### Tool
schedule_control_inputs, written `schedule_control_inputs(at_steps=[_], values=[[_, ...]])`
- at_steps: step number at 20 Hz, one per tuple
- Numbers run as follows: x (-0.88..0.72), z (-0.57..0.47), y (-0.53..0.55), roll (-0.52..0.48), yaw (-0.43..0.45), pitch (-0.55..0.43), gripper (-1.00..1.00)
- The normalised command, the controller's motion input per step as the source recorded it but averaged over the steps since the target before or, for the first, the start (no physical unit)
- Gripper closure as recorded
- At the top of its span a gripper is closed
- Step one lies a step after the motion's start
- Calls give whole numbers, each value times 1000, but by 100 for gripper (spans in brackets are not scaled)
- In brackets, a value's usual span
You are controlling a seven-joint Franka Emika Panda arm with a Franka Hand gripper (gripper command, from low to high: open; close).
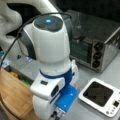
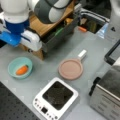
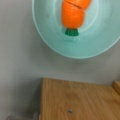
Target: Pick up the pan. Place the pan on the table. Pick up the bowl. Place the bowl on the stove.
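A plain grey table (image 2: 47, 66) carries all items; a silver toaster oven (image 1: 96, 48) stands at its far edge in a front view.

Front view, arm close to camera: the white arm with blue fittings (image 1: 53, 72) fills the centre. The stove (image 1: 101, 96) lies at a front view's bottom right, its black surface bare. A wooden board (image 1: 13, 96) lies at the left. The gripper itself is cut off below the frame.

Front view from above: the pan (image 2: 71, 68) rests flat on the table, just beyond the stove (image 2: 56, 98) and apart from it, white handle pointing away. The bowl (image 2: 20, 67) sits near the table's left edge, holding a carrot (image 2: 22, 70). The arm's wrist hangs above the bowl, beside a wooden box (image 2: 45, 27). The gripper is not distinguishable.

Wrist view: the bowl (image 3: 105, 37) with the carrot (image 3: 73, 13) lies at top, wooden surface (image 3: 77, 100) at bottom. The jaws do not show; their opening cannot be determined, and nothing is seen held.
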Motion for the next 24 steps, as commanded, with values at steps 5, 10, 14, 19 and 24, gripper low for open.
schedule_control_inputs(at_steps=[5,10,14,19,24], values=[[527,-26,-367,86,-48,240,-100],[452,-17,-374,127,20,181,-100],[365,22,-358,159,78,142,-100],[321,11,-293,163,85,86,-100],[351,-230,-254,136,46,41,-100]])
